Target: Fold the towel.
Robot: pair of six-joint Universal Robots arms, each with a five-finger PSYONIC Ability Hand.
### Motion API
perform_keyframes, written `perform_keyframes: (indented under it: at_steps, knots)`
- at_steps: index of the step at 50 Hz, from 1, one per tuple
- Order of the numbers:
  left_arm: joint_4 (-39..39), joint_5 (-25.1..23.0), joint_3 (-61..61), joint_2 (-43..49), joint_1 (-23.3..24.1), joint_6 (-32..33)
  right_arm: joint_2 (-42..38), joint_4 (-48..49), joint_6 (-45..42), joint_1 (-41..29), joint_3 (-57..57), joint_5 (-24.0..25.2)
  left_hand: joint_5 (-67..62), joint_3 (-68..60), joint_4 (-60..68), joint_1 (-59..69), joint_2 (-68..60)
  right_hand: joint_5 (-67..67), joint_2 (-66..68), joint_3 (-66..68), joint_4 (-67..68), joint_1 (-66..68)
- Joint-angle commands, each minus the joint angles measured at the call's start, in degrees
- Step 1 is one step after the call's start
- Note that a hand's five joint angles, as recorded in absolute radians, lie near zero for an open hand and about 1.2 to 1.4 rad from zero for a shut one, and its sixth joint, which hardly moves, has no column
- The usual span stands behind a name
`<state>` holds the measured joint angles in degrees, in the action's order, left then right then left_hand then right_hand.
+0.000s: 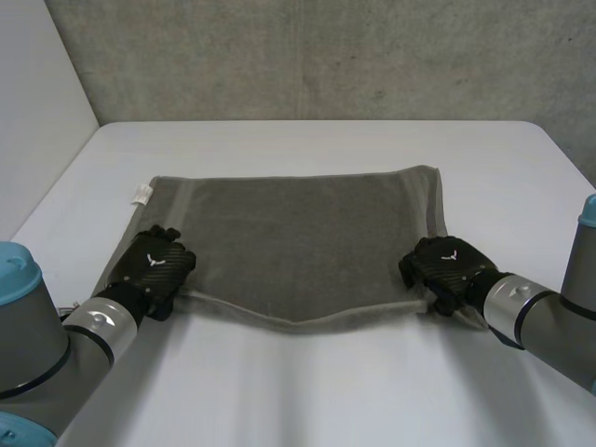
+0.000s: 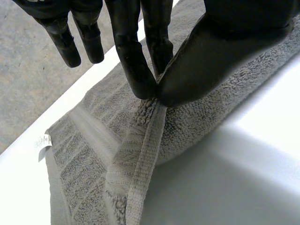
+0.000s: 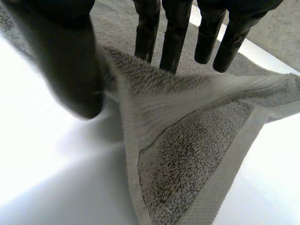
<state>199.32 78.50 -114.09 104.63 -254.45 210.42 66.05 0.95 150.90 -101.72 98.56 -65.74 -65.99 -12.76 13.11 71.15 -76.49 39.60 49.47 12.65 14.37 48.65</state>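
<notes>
A grey towel (image 1: 298,233) lies spread flat on the white table (image 1: 307,391). My left hand (image 1: 158,261) is at its near left corner. In the left wrist view my left hand (image 2: 211,56) pinches the hemmed edge of the towel (image 2: 93,164) between thumb and straight fingers. My right hand (image 1: 447,265) is at the near right corner. In the right wrist view my right hand (image 3: 65,56) has a raised ridge of the towel (image 3: 187,154) between its thumb and straight fingers. The hemmed corner hangs loose below that ridge.
A small white label (image 1: 142,194) sticks out at the towel's far left corner, also seen as the label (image 2: 42,145) past my left fingers. A grey wall (image 1: 307,56) stands behind the table's far edge. Bare table lies in front of the towel.
</notes>
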Motion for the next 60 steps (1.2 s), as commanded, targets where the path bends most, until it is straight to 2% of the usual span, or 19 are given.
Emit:
perform_keyframes:
  at_steps: [1, 5, 7, 9, 11, 12, 14, 16, 22, 31, 36, 38, 41, 46, 47, 49, 52, 54, 60]
  knots:
    - [-0.5, 0.2, -0.3, 0.0, -0.3, -0.3, 2.0, 1.4, -0.9, 1.1, -0.8, -0.9, -4.0, 2.8, -3.1, 8.8, -3.5, 30.4, 30.5, -2.6, -4.4, 31.3]
    - [-1.1, 0.2, -1.1, -1.1, -0.2, -0.4, 7.4, -1.0, -2.7, 3.2, 0.1, -0.2, -4.0, 2.8, -3.1, 8.8, -3.5, 30.4, 30.5, -2.6, -4.4, 31.3]
    - [-2.3, 0.2, -1.5, -2.6, -0.2, -0.4, 12.3, -7.3, -8.2, 4.9, 0.8, 1.5, -4.0, 2.8, -3.1, 8.8, -3.5, 30.4, 30.5, -2.6, -4.4, 31.3]
    - [-4.0, 0.1, -1.8, -4.3, -0.2, -0.6, 12.4, -7.4, -8.2, 4.9, 0.8, 1.5, -4.0, 2.8, -3.1, 8.8, -3.5, 30.4, 30.5, -2.6, -4.4, 31.3]
    - [-7.7, 0.1, -1.8, -7.8, -0.3, -1.6, 14.9, -14.3, -15.6, 6.9, 1.4, 4.4, -4.0, 2.8, -3.1, 8.8, -3.5, 30.4, 30.5, -2.6, -4.4, 31.3]
    - [-7.7, 0.1, -1.8, -7.8, -0.3, -1.6, 14.9, -14.3, -15.6, 6.9, 1.4, 4.4, -4.0, 2.8, -3.1, 8.8, -3.5, 30.4, 30.5, -2.6, -4.4, 31.3]
    - [-9.6, -0.1, -1.8, -9.9, -0.3, -2.3, 18.0, -20.5, -21.4, 8.4, 2.0, 6.4, -4.0, 2.8, -3.1, 8.8, -3.5, 30.4, 30.5, -2.6, -4.4, 31.3]
    - [-13.5, -0.5, -1.8, -14.7, -0.4, -4.0, 18.9, -23.5, -23.9, 9.2, 2.0, 6.8, -4.0, 2.8, -3.1, 8.8, -3.5, 30.4, 30.5, -2.6, -4.4, 31.3]
    - [-18.4, -1.1, -1.1, -19.7, -1.0, -5.7, 19.7, -30.7, -31.8, 12.1, 1.3, 7.7, -4.0, 2.8, -3.1, 8.8, -3.5, 30.4, 30.5, -2.6, -4.4, 31.3]
    - [-19.0, -2.1, 2.6, -19.8, -2.4, -5.5, 15.3, -29.0, -34.4, 9.4, -3.0, 6.8, -4.0, 2.8, -3.1, 8.8, -3.5, 30.4, 30.5, -2.6, -4.4, 31.3]
    - [-18.2, -2.0, 8.8, -12.0, -2.1, -4.4, 10.8, -26.7, -33.6, 6.1, -8.9, 5.2, -4.0, 2.8, -3.1, 8.8, -3.5, 30.4, 30.5, -2.6, -4.4, 31.3]
    - [-17.9, -1.9, 14.6, -6.5, -1.2, -2.5, 8.3, -23.8, -33.3, 4.1, -12.9, 2.7, -4.0, 2.8, -3.1, 8.8, -3.5, 30.4, 30.5, -2.6, -4.4, 31.3]
    - [-17.8, -2.0, 17.7, -3.6, -1.3, -1.3, 7.2, -21.5, -32.9, 2.8, -14.7, 1.7, -4.0, 2.8, -3.1, 8.8, -3.5, 30.4, 30.5, -2.6, -4.4, 31.3]
    - [-18.0, -1.7, 31.1, 9.2, 0.0, 0.3, 1.8, -8.0, -31.6, 0.0, -18.2, 0.3, -4.0, 2.8, -3.1, 8.8, -3.5, 30.4, 30.5, -2.6, -4.4, 31.3]
    - [-18.0, -1.7, 31.1, 9.2, 0.0, 0.3, 1.8, -8.0, -31.6, 0.0, -18.2, 0.3, -4.0, 2.8, -3.1, 8.8, -3.5, 30.4, 30.5, -2.6, -4.4, 31.3]
    - [-18.0, -1.5, 34.4, 12.4, 0.7, 0.4, -1.7, -1.5, -31.8, -0.7, -19.5, -0.3, -4.0, 2.8, -3.1, 8.8, -3.5, 30.4, 30.5, -2.6, -4.4, 31.3]
    - [-17.9, -1.6, 40.0, 18.1, 1.4, 0.5, -4.0, 0.5, -31.8, -0.9, -20.7, -0.4, -4.0, 2.8, -3.1, 8.8, -3.5, 30.4, 30.5, -2.6, -4.4, 31.3]
    - [-17.5, -1.5, 45.0, 22.9, 1.8, 0.3, -8.6, 2.3, -31.8, -1.2, -23.4, -0.4, -4.0, 2.8, -3.1, 8.8, -3.5, 30.4, 30.5, -2.6, -4.4, 31.3]
    - [-13.8, -1.2, 50.9, 29.3, 2.8, 0.4, -16.2, 3.7, -31.6, -1.2, -29.0, -0.1, -4.0, 2.8, -3.1, 8.8, -3.5, 30.4, 30.5, -2.6, -4.4, 31.3]
